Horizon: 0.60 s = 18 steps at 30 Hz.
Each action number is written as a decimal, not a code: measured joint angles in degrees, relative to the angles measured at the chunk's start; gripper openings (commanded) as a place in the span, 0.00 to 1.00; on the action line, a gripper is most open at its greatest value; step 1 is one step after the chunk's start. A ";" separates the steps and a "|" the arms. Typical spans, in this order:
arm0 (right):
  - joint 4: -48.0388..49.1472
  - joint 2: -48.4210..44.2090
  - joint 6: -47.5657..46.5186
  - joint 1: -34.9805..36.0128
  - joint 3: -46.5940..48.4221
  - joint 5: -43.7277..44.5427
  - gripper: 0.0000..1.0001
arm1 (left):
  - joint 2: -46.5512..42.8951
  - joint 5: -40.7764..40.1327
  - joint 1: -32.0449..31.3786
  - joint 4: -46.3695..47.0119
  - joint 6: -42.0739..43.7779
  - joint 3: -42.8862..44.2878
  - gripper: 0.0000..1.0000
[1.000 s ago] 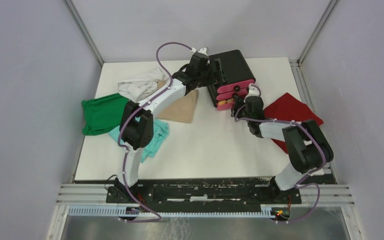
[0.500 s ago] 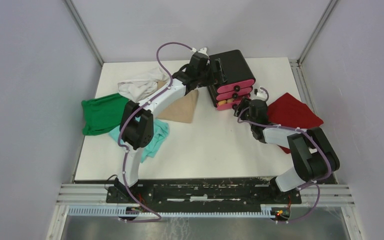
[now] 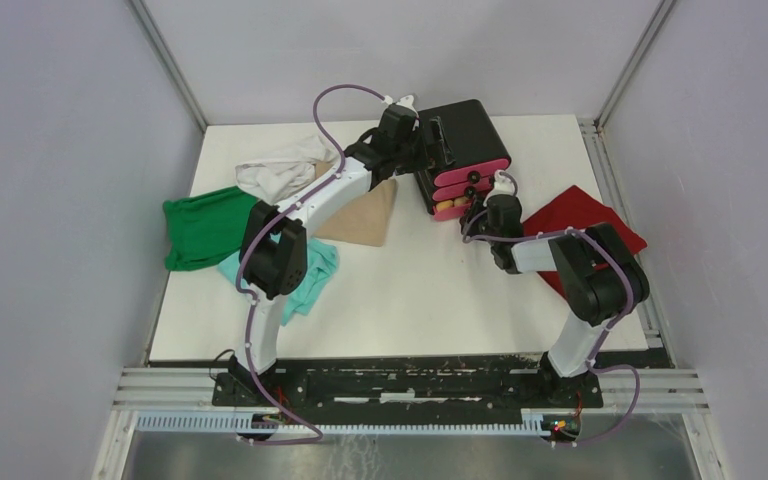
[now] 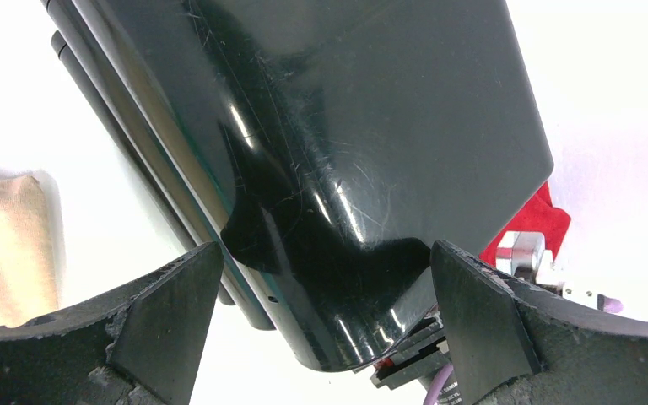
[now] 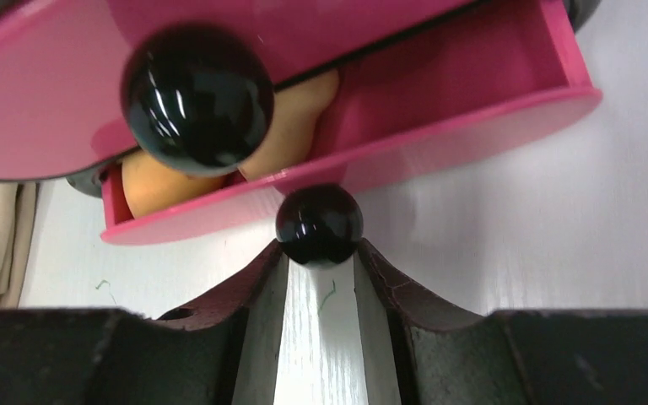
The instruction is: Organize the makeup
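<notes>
Left fingers [image 4: 164, 321] are open around the edge of the black box [image 4: 346, 152]; right fingers [image 5: 245, 295] are pinching the knob [image 5: 319, 224] of its bottom drawer [image 5: 439, 118] (orange sponges [image 5: 156, 181] inside).

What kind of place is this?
Probably a robot test booth: plain grey walls box in a white table, and two white-and-black robot arms bolted at its near edge reach a black box with pink drawers.
</notes>
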 measured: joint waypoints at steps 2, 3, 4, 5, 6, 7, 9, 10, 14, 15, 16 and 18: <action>-0.09 0.57 -0.15 -0.04 1.16 0.02 0.42 | 0.00 0.02 0.00 -0.02 0.00 0.00 0.99; 0.00 0.61 -0.26 -0.11 1.49 0.04 0.42 | 0.00 0.09 0.00 -0.02 0.00 0.00 0.99; 0.26 0.61 -0.33 -0.17 1.66 0.07 0.42 | 0.00 0.20 0.02 -0.02 0.00 0.00 0.99; 0.37 0.61 -0.37 -0.24 1.92 0.09 0.42 | 0.00 0.28 0.04 -0.02 0.00 0.00 0.99; 0.42 0.70 -0.50 -0.28 2.21 0.09 0.42 | 0.00 0.37 0.07 -0.04 0.00 0.00 0.99; 0.33 0.94 -0.70 -0.28 2.73 0.09 0.42 | 0.00 0.46 0.07 -0.04 0.00 0.00 0.99; 0.24 1.88 -0.83 -0.33 4.09 0.11 0.42 | 0.00 0.68 0.07 -0.02 0.00 -0.04 0.99; 0.26 2.49 -0.90 -0.33 4.85 0.15 0.42 | 0.00 0.76 0.09 -0.02 0.00 -0.07 0.99; 0.28 3.91 -0.92 -0.33 6.10 0.28 0.42 | 0.00 0.87 0.09 0.00 0.00 -0.11 0.99; 0.35 4.04 -0.90 -0.33 6.14 0.31 0.42 | 0.00 0.90 0.09 0.00 0.00 -0.11 0.99; 0.42 4.15 -0.74 -0.33 6.19 0.31 0.42 | 0.00 0.92 0.09 0.00 0.00 -0.11 0.99; 0.33 4.26 -0.70 -0.33 6.36 0.28 0.42 | 0.00 0.96 0.09 0.00 0.00 -0.11 0.99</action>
